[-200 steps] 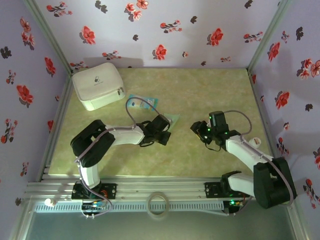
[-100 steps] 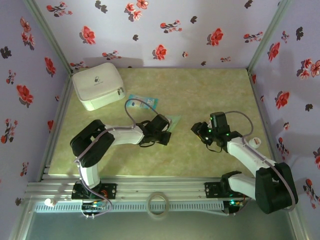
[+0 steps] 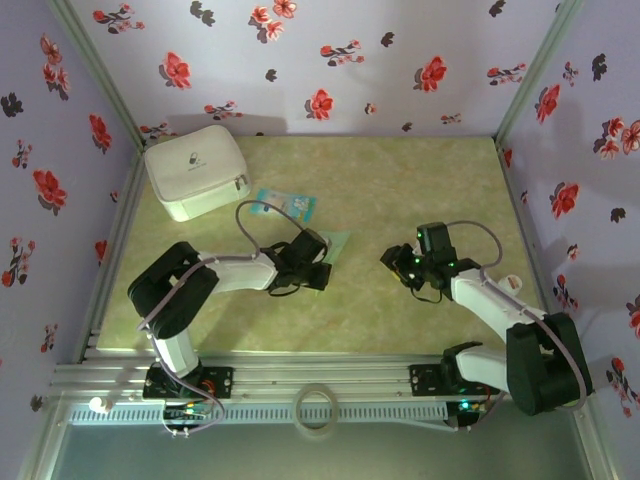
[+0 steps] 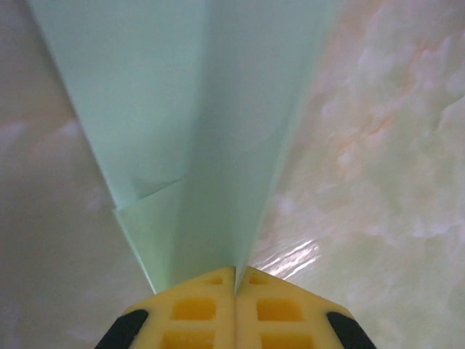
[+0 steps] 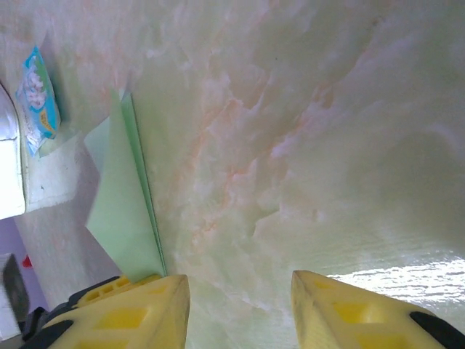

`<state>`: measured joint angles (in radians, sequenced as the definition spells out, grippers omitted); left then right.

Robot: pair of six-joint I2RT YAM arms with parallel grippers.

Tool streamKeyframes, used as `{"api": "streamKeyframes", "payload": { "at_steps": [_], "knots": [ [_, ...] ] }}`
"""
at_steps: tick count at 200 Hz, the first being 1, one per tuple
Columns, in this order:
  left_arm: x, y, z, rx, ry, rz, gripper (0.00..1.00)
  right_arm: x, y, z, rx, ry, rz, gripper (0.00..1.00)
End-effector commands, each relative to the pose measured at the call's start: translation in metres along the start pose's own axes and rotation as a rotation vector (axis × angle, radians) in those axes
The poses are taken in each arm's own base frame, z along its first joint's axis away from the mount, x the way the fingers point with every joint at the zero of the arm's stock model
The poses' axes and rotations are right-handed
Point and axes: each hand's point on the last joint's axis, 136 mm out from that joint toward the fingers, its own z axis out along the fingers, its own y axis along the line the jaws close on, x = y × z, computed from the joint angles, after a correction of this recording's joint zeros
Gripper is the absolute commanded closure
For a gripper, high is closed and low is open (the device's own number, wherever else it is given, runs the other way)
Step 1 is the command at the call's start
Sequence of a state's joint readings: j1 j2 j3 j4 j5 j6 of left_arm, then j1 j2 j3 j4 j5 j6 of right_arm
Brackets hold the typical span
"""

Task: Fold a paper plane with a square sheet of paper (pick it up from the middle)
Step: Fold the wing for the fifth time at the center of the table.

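Observation:
The square sheet of paper [image 4: 196,109] is pale mint green and folded into a slim, plane-like shape with a centre crease. It lies low over the marbled table, near the centre [image 3: 338,242]. My left gripper [image 4: 235,280] is shut on its near end, with the crease pinched between the yellow fingertips [image 4: 196,309]; from above the gripper [image 3: 322,260] sits just left of the paper. My right gripper [image 5: 240,305] stands open over bare table to the right [image 3: 390,260], with nothing between its fingers. The paper's long edge [image 5: 120,211] lies to its left.
A white zipped pouch [image 3: 197,170] stands in the back left corner. A small blue-and-white packet [image 3: 285,203] lies just behind the paper, and shows at the left edge of the right wrist view [image 5: 40,102]. Flowered walls enclose three sides.
My left gripper has drawn back a little to the left, taking the folded paper with it. The right arm has barely moved.

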<state>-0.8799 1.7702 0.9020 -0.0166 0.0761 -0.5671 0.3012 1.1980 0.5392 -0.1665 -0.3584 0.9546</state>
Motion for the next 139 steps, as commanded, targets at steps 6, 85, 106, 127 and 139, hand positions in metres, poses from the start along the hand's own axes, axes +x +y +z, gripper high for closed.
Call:
{"api": "streamKeyframes", "payload": {
  "at_steps": [6,85,106,127,139],
  "knots": [
    [-0.003,0.001,-0.002,0.022,-0.015,-0.018,1.00,-0.011,0.011,0.007,-0.006,-0.015,-0.041,0.60],
    [-0.014,-0.014,0.010,0.103,0.004,-0.025,1.00,-0.016,0.027,0.031,-0.073,0.034,-0.058,0.65],
    [-0.014,-0.014,0.008,0.105,0.011,-0.016,1.00,-0.017,0.030,0.032,-0.091,0.032,-0.048,0.65],
    [-0.012,-0.006,0.005,0.103,0.005,-0.041,1.00,-0.017,0.040,0.031,-0.132,0.034,-0.050,0.66],
    [-0.011,-0.005,0.004,0.110,0.005,-0.047,1.00,-0.016,0.045,0.031,-0.144,0.035,-0.059,0.66]
  ]
}}
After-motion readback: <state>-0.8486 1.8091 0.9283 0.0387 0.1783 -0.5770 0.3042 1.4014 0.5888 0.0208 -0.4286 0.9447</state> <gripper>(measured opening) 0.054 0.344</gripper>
